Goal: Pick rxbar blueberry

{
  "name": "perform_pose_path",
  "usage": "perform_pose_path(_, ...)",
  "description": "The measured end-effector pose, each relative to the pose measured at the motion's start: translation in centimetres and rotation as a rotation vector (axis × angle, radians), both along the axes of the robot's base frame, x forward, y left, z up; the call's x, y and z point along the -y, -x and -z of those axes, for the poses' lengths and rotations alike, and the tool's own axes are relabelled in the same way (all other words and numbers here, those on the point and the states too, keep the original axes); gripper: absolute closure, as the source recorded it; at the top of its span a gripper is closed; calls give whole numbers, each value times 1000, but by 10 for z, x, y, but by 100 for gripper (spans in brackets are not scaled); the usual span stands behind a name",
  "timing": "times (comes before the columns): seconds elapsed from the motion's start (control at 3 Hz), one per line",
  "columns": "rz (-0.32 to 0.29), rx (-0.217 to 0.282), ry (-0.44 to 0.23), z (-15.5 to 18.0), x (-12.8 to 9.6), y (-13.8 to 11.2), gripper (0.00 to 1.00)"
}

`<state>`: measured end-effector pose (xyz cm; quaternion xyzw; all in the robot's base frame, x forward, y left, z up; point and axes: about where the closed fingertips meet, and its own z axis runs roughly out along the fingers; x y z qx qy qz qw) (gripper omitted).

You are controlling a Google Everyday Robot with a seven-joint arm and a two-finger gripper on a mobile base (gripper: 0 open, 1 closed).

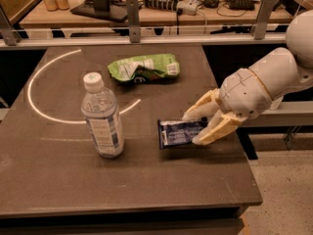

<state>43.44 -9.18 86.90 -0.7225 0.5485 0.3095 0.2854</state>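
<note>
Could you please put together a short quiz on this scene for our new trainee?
1. True or false: the water bottle lies on its side.
2. Multiple choice: the gripper is at the end of which item? A) the green snack bag B) the rxbar blueberry C) the water bottle
3. Short answer: which item lies nearest the far edge of the table?

Key
1. False: it stands upright with its cap on.
2. B: the gripper is at the bar's right end as the camera sees it.
3. The green snack bag.
</note>
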Motion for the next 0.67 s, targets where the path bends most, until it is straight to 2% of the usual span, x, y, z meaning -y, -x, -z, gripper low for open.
perform_pose_path(0.33,20,15,-89,-38,-1,-5,100)
perform_pose_path(0.67,20,23,-103,-45,-3,-7,100)
